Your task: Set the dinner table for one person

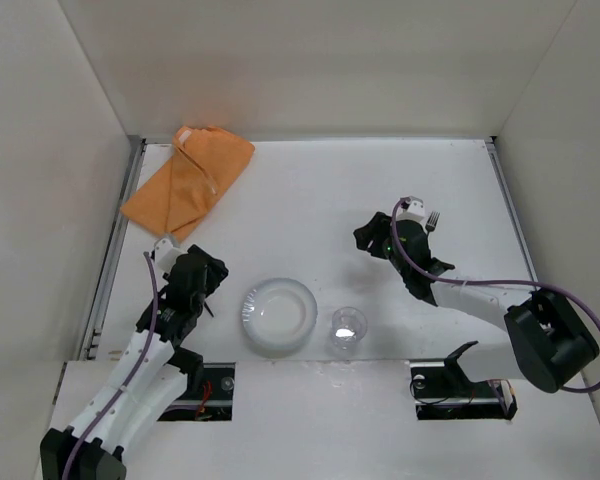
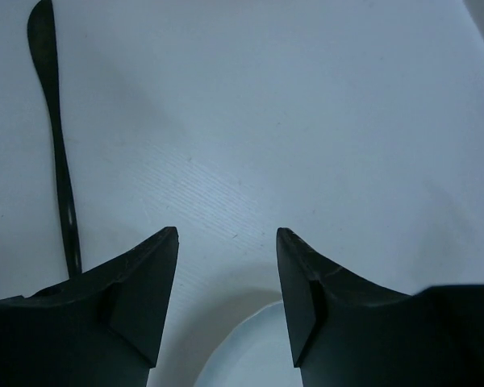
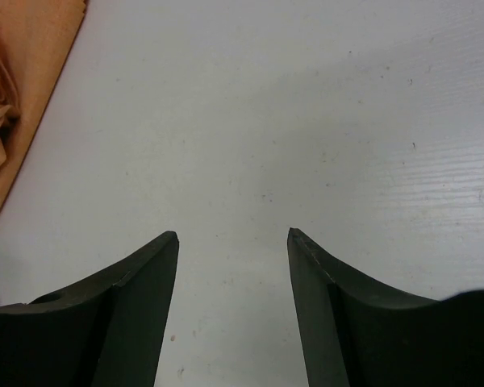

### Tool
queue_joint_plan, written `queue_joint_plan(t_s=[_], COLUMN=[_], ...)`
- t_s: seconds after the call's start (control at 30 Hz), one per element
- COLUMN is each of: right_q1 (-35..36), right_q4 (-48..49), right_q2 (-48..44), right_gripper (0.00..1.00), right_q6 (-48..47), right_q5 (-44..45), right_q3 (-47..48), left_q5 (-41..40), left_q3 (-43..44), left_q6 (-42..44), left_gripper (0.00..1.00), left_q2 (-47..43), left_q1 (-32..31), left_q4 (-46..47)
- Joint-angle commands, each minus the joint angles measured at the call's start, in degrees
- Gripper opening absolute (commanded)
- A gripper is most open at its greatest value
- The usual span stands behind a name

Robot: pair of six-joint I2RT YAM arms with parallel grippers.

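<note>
Left gripper hangs spread and empty over the white surface, a dark utensil lying at the upper left of its view, probably its next pick. Right gripper is spread too, empty, near the fork. Plate and glass stand at lower centre; the orange cloth lies folded at upper left.

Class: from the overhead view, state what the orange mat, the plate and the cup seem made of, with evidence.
Orange mat: cloth, matte; it folds and wrinkles. Plate: glossy white plastic or ceramic, unclear; smooth rim sheen. Cup: clear plastic or glass; table shows through.
</note>
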Motion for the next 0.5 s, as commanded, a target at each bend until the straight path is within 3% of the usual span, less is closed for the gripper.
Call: queue_joint_plan(t_s=[0.0,0.33,0.4,0.47], right_q1=[-0.4,-0.1,-0.1,0.0], right_q4=[2.4,2.4,2.4,2.1], right_q2=[0.3,0.4,0.5,0.7], right_gripper=[0.63,0.61,0.51,0.31], right_q6=[0.1,0.1,0.1,0.1], right_q5=[-0.1,-0.2,-0.9,-1.9], right_q3=[0.6,0.7,0.9,1.2], left_q5=[0.6,0.8,0.4,0.2], left_q3=[-0.2,0.2,0.4,0.8], left_q6=[0.1,-0.4,-0.6,-1.2], left_gripper=[0.5,0.49,0.48,0.49], left_q2=[1.5,4.1,4.4,4.9], left_q1=[-0.3,1.1,1.5,2.6], left_q4=[-0.3,3.5,4.2,4.7])
